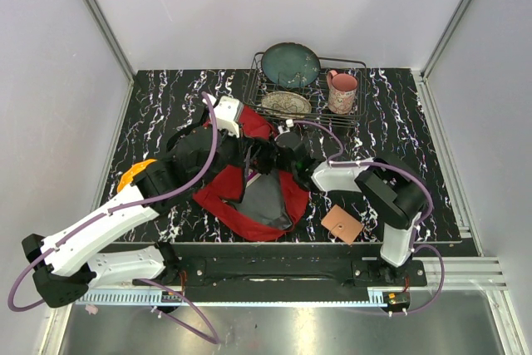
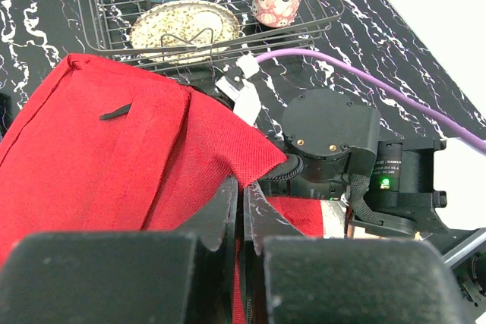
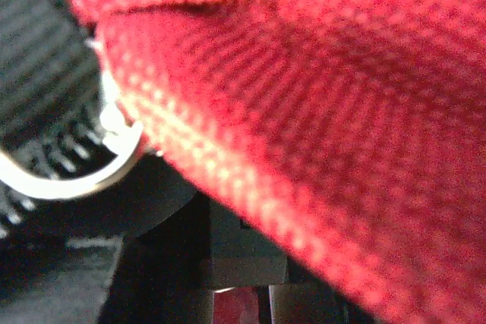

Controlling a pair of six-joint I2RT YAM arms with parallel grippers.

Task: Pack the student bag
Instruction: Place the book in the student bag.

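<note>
The student bag (image 1: 220, 197) lies slumped mid-table (image 1: 166, 106) between your arms, your left gripper (image 2: 243, 187) pinching a fold of its red fabric, apparently to lift the mouth open, while your right gripper (image 1: 266, 155) sits buried in cloth, its jaws impossible to read.

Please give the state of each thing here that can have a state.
student bag: lying down, mouth open, grey inside showing.
left gripper: shut on the student bag's red fabric.
right gripper: at the bag's opening, jaws hidden.
teal plate: leaning in the dish rack.
beige plate: lying low in the rack.
mug: upright in the rack.
</note>
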